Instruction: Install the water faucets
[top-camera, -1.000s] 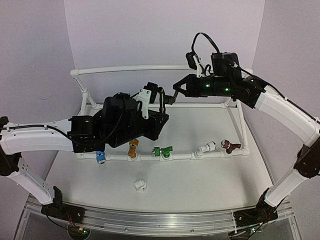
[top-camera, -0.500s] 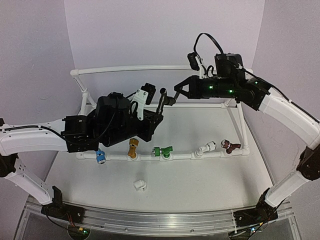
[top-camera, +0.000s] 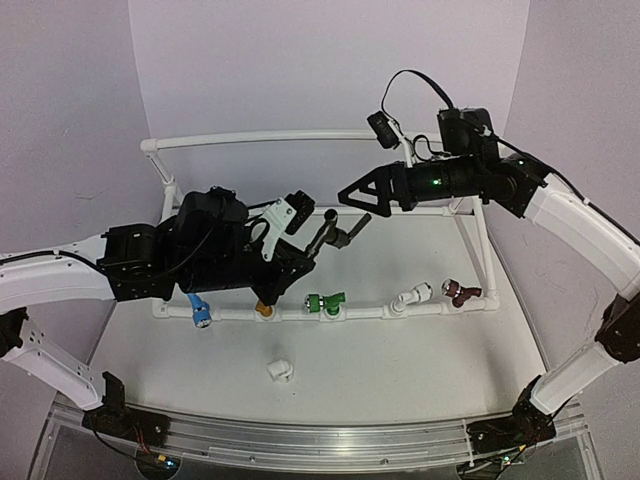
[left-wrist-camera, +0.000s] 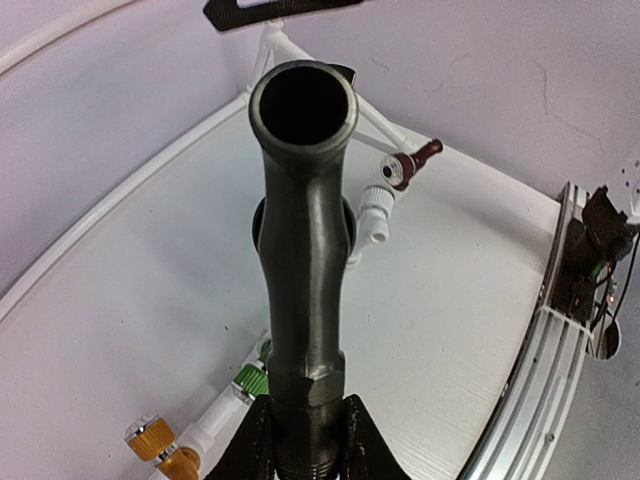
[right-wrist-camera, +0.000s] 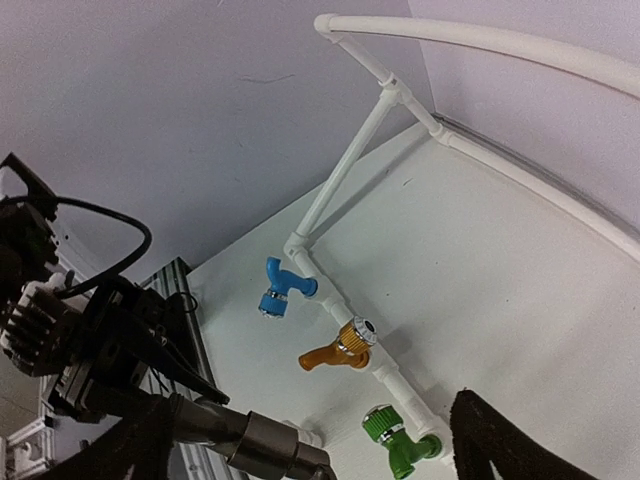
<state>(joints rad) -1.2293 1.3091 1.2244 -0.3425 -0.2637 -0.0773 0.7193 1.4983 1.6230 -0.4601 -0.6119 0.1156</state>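
Observation:
A dark grey metal water faucet (top-camera: 335, 232) with a bent handle hangs above the table. My left gripper (top-camera: 308, 247) is shut on its threaded end (left-wrist-camera: 300, 445), and its open spout (left-wrist-camera: 300, 100) faces my left wrist camera. My right gripper (top-camera: 353, 200) stands open just past the faucet's far end. That end (right-wrist-camera: 250, 438) lies low between the spread right fingers (right-wrist-camera: 490, 440), touching neither. Blue (top-camera: 200, 315), gold (top-camera: 265, 305), green (top-camera: 325, 303), white (top-camera: 412, 296) and maroon (top-camera: 460, 292) faucets sit on the front pipe. A small white fitting (top-camera: 279, 370) lies loose on the table.
A white pipe frame (top-camera: 250, 137) rings the table, with a raised back rail and slanted braces (right-wrist-camera: 345, 170). An aluminium rail (top-camera: 320, 440) runs along the near edge. A cable (top-camera: 410, 80) loops above the right wrist.
My right gripper has opened, let go of the grey faucet and drawn back to the right. My left arm has swung left and lower, keeping the faucet.

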